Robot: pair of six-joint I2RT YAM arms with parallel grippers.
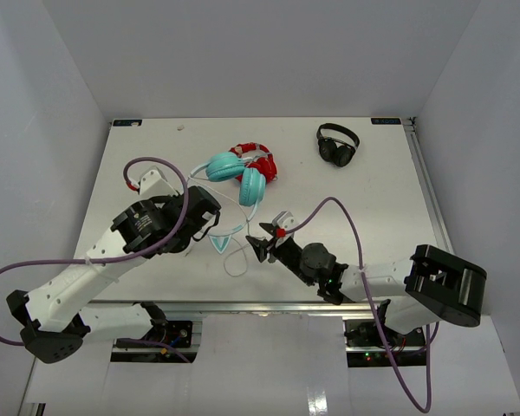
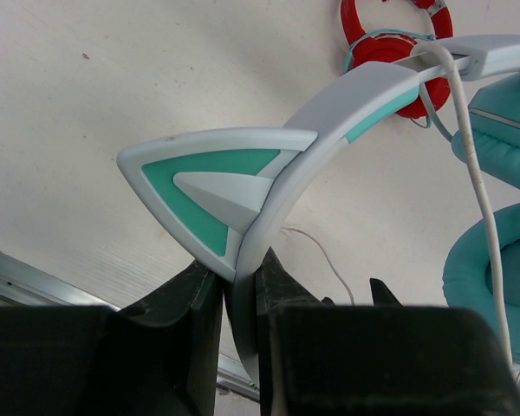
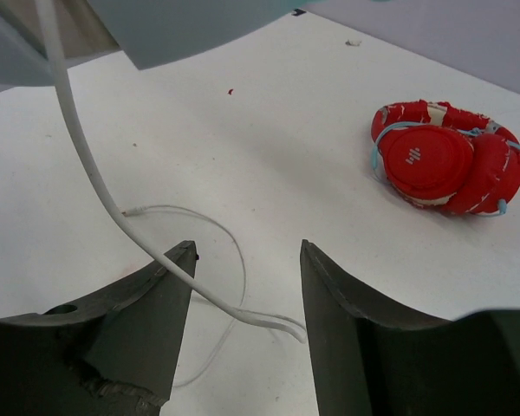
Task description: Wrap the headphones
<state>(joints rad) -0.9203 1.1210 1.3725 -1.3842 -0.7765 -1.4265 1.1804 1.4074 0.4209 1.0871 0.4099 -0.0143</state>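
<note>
The teal headphones (image 1: 239, 176) hang from my left gripper over mid-table, their ear cups beside the red headphones (image 1: 262, 159). Their pale headband arcs toward my left gripper (image 1: 211, 229). In the left wrist view that gripper (image 2: 239, 276) is shut on the headband (image 2: 329, 121) just below a cat-ear point (image 2: 210, 187). The teal ear cups (image 2: 503, 286) hang at the right there, and the thin white cable (image 2: 477, 178) runs across them. My right gripper (image 1: 262, 248) is open above the cable's loose loop (image 1: 235, 262). In the right wrist view the cable (image 3: 243, 308) passes between the open gripper's fingers (image 3: 247, 260), and contact with them cannot be made out.
The red headphones (image 3: 446, 160) lie folded behind the teal pair. Black headphones (image 1: 338, 144) sit at the far right of the table. White walls enclose the left, back and right sides, and a metal rail (image 1: 426, 186) runs along the table's right edge.
</note>
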